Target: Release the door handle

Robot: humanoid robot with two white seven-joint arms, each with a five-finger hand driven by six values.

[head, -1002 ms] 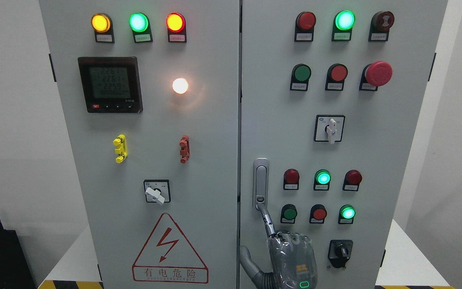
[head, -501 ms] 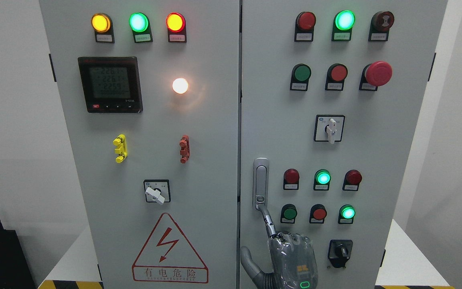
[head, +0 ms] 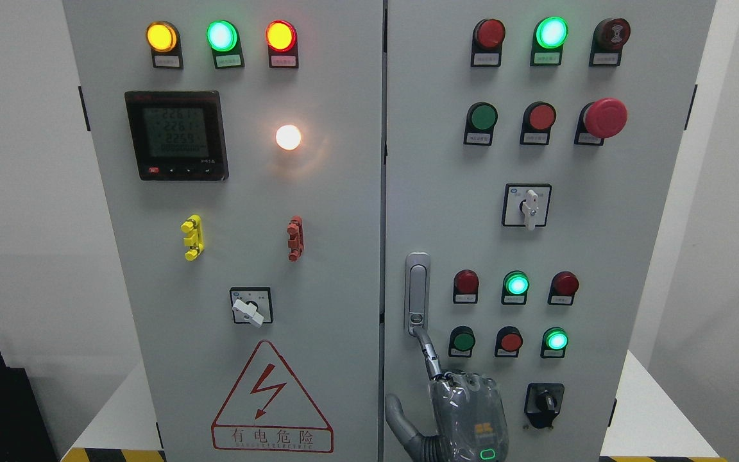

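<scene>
Now a single hand [head: 466,414] touches the bottom of the door handle [head: 417,292] on a grey two-door cabinet [head: 344,256].

On the left door sit amber, green and red lamps [head: 221,36] along the top, a black digital meter [head: 176,135], a glowing white lamp [head: 288,136], yellow and red clips, a rotary switch [head: 251,306] and a red high-voltage warning triangle [head: 271,398]. Just right of the seam between the doors, the silver door handle stands upright, flat against the right door. The hand rises from the bottom edge below it, one finger [head: 429,353] stretched up with its tip at the handle's lower end, thumb out to the left, nothing gripped; it is the right hand. Further right are rows of red and green buttons, a red mushroom stop button [head: 605,117] and two more switches.
</scene>
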